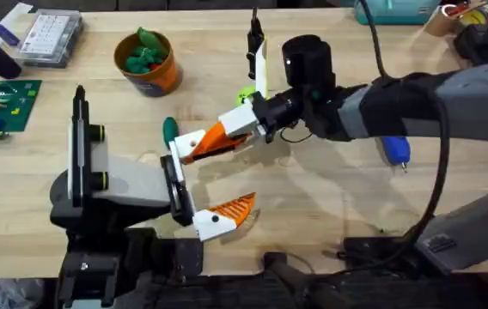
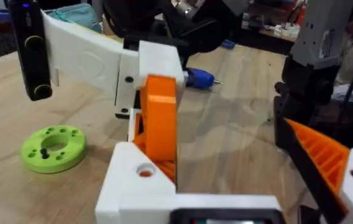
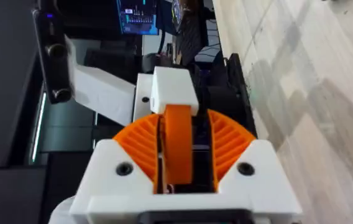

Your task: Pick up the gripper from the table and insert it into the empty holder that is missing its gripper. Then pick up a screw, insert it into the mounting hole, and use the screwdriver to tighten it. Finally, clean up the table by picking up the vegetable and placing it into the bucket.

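Observation:
My right gripper [image 1: 246, 123] reaches in from the right, opening around the orange gripper finger [image 1: 214, 137]. In the right wrist view its pads [image 3: 140, 146] stand apart around the finger [image 3: 176, 143], whose far end meets the white holder [image 3: 173, 90]. In the left wrist view the finger [image 2: 161, 121] stands in the holder [image 2: 140, 180], and orange shows through the mounting hole. My left gripper [image 1: 216, 178] is open, its other orange finger [image 1: 234, 208] well apart. The blue screwdriver [image 1: 396, 151] lies partly under the right arm. A dark green vegetable [image 1: 169, 130] lies beside the holder. The orange bucket [image 1: 151, 67] holds green pieces. A black screw stands in the lime-green disc.
A lime-green disc [image 2: 53, 148] lies on the table near the holder, also seen under the right wrist [image 1: 246, 94]. A clear compartment box [image 1: 51, 36] and a green board [image 1: 2, 105] sit at the far left. Bare wood lies between the arms toward the front edge.

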